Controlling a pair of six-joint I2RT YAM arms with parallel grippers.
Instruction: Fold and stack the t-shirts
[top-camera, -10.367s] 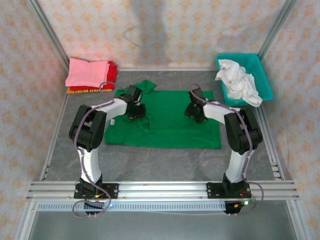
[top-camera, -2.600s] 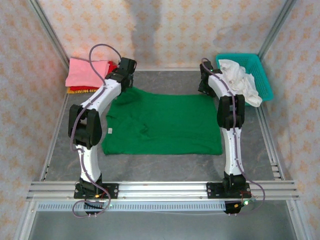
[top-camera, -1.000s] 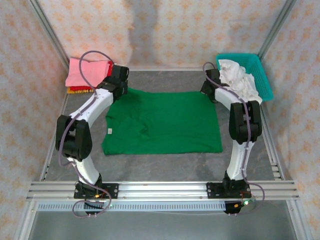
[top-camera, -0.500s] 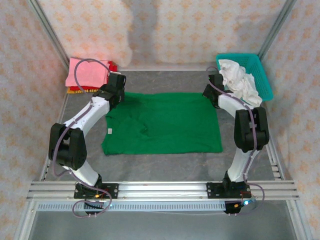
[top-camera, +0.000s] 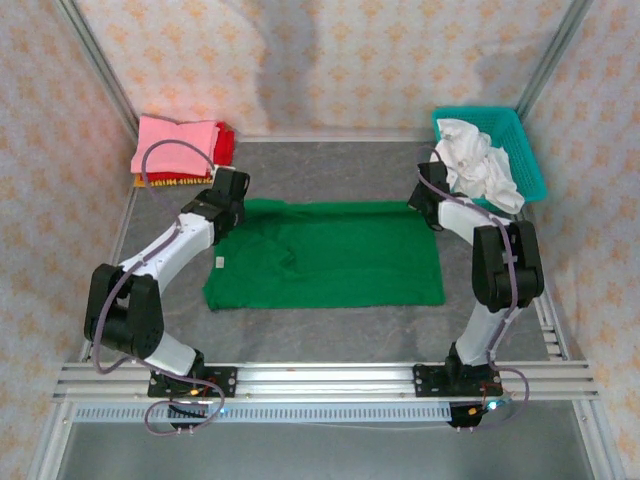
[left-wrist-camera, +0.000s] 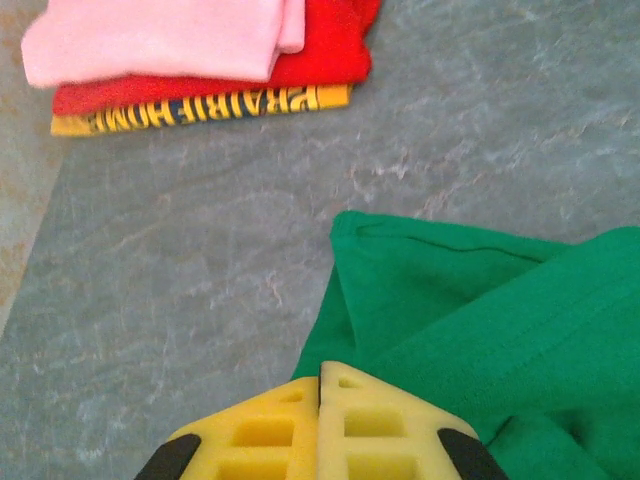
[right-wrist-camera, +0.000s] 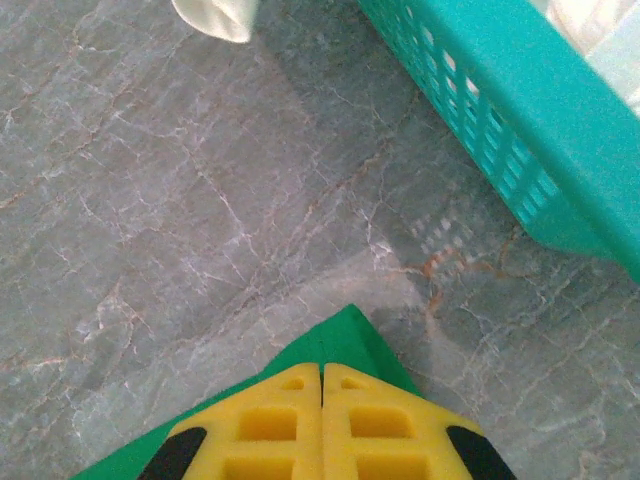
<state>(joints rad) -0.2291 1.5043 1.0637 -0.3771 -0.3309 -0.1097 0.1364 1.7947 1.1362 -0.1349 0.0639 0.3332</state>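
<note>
Two far corners of the green t-shirt (top-camera: 330, 255), spread on the surface (top-camera: 330, 335), are pinched, one in the closed left tool (left-wrist-camera: 320, 372) and one in the closed right tool (right-wrist-camera: 322, 370). Best, I judge, to carry both toward the near hem level and in step, keeping that edge taut so the fold lands square.

Obstacles: folded shirt stack (top-camera: 178, 148) is placed at 11 o'clock; basket (top-camera: 490, 113) at 1 o'clock.
Free room: bare tabletop (top-camera: 330, 165) is found between them at 12 o'clock.
</note>
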